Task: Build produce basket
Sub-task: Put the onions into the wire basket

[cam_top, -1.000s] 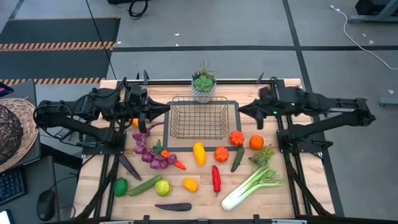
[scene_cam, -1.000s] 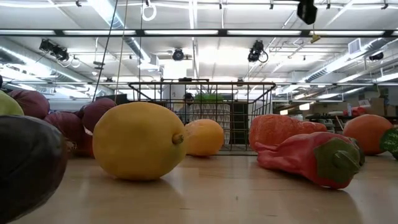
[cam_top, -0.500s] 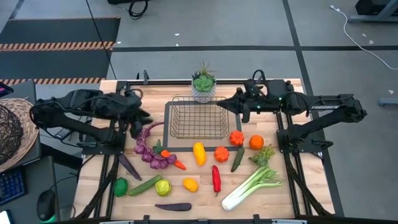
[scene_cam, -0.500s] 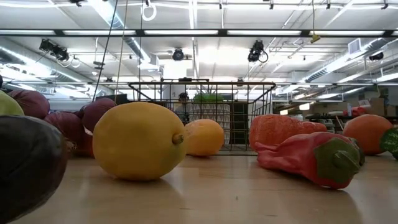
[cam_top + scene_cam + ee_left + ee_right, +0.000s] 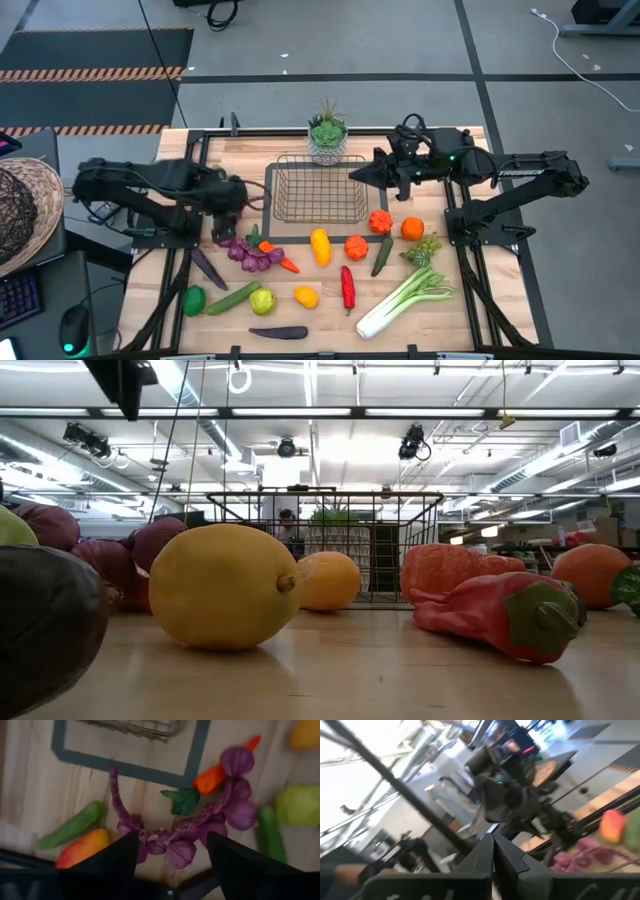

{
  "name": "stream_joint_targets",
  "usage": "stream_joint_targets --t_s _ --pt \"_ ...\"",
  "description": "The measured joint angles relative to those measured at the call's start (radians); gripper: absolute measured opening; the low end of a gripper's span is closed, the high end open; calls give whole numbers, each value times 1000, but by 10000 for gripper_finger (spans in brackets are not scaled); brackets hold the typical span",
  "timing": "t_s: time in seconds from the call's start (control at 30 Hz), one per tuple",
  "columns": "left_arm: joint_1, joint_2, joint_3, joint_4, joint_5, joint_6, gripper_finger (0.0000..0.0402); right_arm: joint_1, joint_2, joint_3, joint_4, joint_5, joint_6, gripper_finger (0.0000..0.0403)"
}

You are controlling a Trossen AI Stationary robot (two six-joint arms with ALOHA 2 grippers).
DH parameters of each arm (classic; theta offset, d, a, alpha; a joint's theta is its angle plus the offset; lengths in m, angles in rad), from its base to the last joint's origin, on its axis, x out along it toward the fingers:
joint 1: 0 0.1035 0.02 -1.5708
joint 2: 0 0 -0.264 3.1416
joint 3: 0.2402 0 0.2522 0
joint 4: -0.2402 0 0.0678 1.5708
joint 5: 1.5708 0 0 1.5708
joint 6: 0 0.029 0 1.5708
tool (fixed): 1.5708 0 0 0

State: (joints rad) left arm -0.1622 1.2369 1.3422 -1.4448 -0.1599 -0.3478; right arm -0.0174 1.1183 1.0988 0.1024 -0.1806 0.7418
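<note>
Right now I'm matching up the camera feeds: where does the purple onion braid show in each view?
High view: purple onion braid lies left of the basket, below the left tool.
Low view: dark purple bulbs at far left, behind the lemon.
Left wrist view: centre.
Right wrist view: blurred purple patch, lower right.
Shared landmark: the basket.

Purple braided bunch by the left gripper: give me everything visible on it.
The purple bunch is a braided string of plastic-looking purple bulbs with a thin braided tail curving toward the basket. It lies flat on the table, left of the basket's front corner, a carrot lying against it. The left gripper hovers above, fingers apart, touching nothing.
</note>
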Motion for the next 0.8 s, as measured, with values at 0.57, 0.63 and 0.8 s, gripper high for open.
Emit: stream_joint_targets --t_s 0.57,0.63,0.8 --pt "-37 66 -267 157 205 124 215 0 -1 0 -10 -56 78 16" --pt "-53 66 -284 161 220 123 209 0 -1 0 -9 -51 71 16" --pt "-87 66 -316 165 235 89 194 0 12 -1 4 -6 -2 17"
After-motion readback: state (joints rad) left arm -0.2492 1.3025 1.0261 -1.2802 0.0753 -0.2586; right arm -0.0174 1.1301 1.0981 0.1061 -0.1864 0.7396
